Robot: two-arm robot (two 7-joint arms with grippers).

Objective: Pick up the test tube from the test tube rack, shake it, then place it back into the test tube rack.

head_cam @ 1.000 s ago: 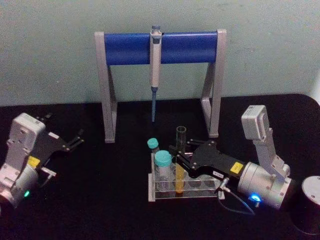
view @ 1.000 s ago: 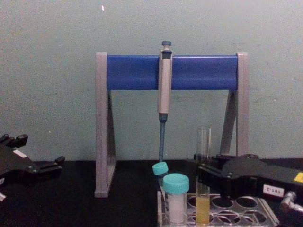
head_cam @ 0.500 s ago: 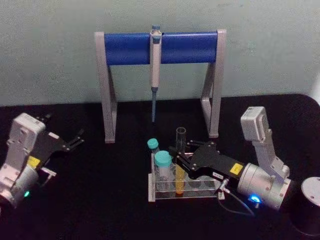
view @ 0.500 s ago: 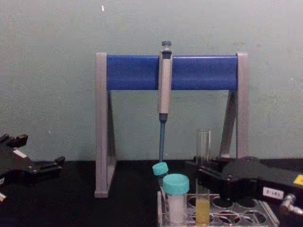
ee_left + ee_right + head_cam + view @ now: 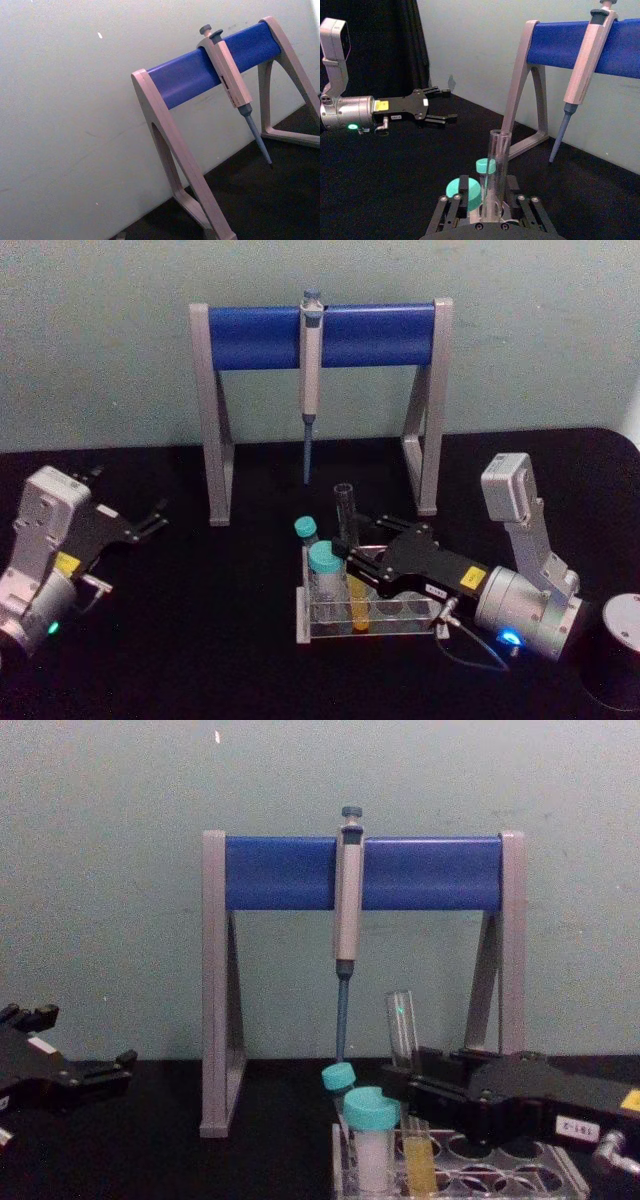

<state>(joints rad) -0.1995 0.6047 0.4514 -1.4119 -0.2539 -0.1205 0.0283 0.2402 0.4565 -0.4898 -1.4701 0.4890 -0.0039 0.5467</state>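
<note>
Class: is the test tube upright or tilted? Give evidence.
Tilted. The test tube leans, open top toward the robot's left, liquid end in the test tube rack, released by the right gripper. The left gripper rests aside.

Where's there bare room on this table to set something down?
Free: the table between the left gripper and the test tube rack, and beneath the pipette stand. Crowded: the rack, where the right gripper has released the test tube beside teal-capped vials.
</note>
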